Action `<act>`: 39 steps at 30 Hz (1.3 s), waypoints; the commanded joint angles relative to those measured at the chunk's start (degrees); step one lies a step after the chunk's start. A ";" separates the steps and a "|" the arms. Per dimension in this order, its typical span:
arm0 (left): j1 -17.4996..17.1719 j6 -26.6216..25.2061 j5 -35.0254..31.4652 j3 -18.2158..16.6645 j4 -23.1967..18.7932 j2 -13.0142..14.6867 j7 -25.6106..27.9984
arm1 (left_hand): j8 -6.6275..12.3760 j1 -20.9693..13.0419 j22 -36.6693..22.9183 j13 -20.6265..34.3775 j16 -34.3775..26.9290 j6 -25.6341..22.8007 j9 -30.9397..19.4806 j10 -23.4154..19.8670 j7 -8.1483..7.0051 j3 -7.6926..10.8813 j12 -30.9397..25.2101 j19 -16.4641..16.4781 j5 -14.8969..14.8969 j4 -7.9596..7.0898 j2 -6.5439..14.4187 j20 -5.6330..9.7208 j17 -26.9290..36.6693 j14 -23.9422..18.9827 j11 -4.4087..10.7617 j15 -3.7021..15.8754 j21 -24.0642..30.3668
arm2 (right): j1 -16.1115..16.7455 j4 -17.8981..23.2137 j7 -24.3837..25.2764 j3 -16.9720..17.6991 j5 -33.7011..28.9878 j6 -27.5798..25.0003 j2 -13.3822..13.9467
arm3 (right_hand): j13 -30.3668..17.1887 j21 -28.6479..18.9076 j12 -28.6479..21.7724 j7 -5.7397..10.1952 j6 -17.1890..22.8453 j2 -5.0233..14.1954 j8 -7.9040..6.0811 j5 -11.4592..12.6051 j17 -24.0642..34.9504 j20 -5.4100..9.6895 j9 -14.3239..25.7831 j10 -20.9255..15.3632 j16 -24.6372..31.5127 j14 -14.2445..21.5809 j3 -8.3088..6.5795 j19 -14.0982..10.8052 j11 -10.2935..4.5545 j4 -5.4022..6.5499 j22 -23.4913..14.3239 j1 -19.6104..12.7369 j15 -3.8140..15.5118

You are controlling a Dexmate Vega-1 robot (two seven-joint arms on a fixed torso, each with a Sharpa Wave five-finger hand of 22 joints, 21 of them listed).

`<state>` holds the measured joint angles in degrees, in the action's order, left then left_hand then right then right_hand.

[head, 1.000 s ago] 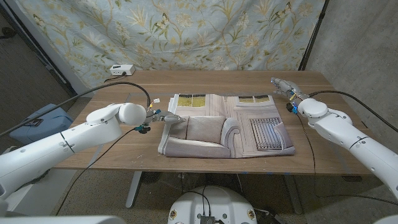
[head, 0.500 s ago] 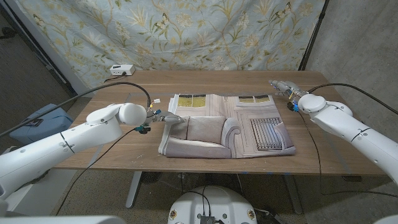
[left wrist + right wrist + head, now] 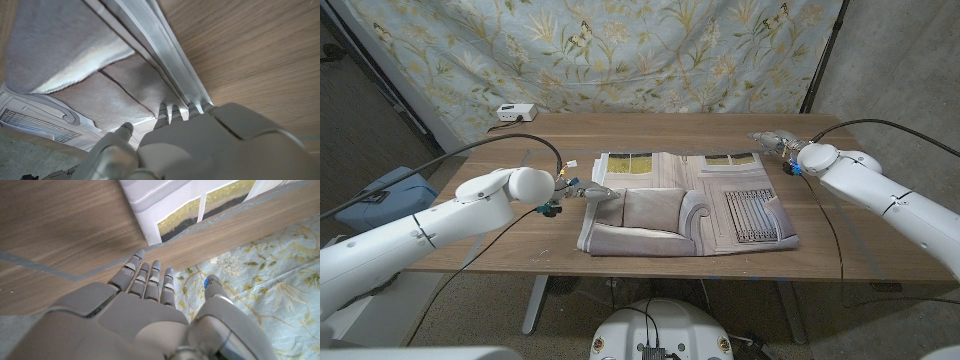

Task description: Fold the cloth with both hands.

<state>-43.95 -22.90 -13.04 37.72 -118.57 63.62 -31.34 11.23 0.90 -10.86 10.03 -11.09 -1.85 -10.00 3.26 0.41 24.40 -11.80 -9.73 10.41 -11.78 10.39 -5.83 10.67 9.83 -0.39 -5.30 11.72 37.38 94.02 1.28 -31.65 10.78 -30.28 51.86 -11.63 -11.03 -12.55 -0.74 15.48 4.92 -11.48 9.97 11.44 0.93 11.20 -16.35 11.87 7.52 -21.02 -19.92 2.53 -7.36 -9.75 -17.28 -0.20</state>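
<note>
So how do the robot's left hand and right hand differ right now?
The left hand touches the cloth at its left edge; the right hand is off the cloth, near its far right corner. The left hand's fingers press the fabric; the right hand's are spread, holding nothing. Both are grey.

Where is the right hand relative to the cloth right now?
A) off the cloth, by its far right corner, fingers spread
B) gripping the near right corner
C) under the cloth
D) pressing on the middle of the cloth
A: the right hand is over bare table past the far right corner of the cloth, fingers spread, holding nothing.
</note>
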 commanded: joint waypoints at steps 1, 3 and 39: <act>-0.40 0.64 0.38 -0.39 -0.40 0.56 -0.30 | -0.23 0.15 -0.05 0.14 -0.16 -0.52 -0.17 -0.08 -0.12 -0.25 -0.10 -4.84 0.16 0.18 0.23 0.16 -0.01 1.83 0.37 0.25 0.16 | -7.08 -0.33 -5.33 -6.81 -6.27 -5.76 0.05 | -0.27 -0.31 -0.68 -0.18 0.74 -0.44 -0.52 0.30 -0.06 -0.06 0.15 -1.00 0.43 0.77 -0.17 -0.62 0.24 -0.51 -0.16 -0.47 0.30; -0.46 0.50 0.23 -0.39 -0.45 0.55 -0.21 | -0.26 0.15 -0.04 0.14 -0.14 -0.51 -0.17 -0.08 -0.17 -0.26 -0.08 -4.90 0.16 0.18 0.24 0.08 -0.01 1.86 0.32 0.28 0.15 | -7.78 -0.60 -6.00 -7.48 -7.05 -6.46 -0.24 | -0.29 -0.35 -0.70 -0.28 0.77 -0.47 -0.52 0.32 -0.06 0.00 0.15 -1.10 0.47 0.94 -0.17 -0.73 0.26 -0.60 -0.16 -0.57 0.41; 0.15 2.79 0.31 -0.68 1.28 0.31 -0.79 | -0.45 -0.02 0.04 0.16 0.03 -0.85 -0.19 -0.29 -0.34 -0.22 0.14 -5.02 0.14 0.29 0.33 0.19 -0.07 1.83 0.47 0.31 0.20 | -13.92 -6.38 -13.55 -14.11 -14.83 -11.00 -3.15 | -1.00 -0.64 -1.77 -0.84 2.14 -0.73 -0.77 0.58 0.42 0.15 0.20 -3.64 1.31 3.55 0.10 -1.87 0.28 -1.41 -0.30 -1.92 1.34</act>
<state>-43.54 -21.01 -12.99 37.46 -117.65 63.70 -32.41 10.96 0.90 -10.66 10.03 -11.09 -2.46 -10.02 2.86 -0.01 24.17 -11.47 -9.73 10.41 -11.54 10.39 -5.83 10.70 9.83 0.02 -5.31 11.72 24.76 89.16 -10.58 -44.38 -2.39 -40.16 49.57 -12.41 -11.27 -13.88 -1.74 17.11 4.24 -11.87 10.18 11.61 1.33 11.26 -19.42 12.99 10.79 -20.95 -21.37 2.93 -8.54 -9.74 -18.57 1.02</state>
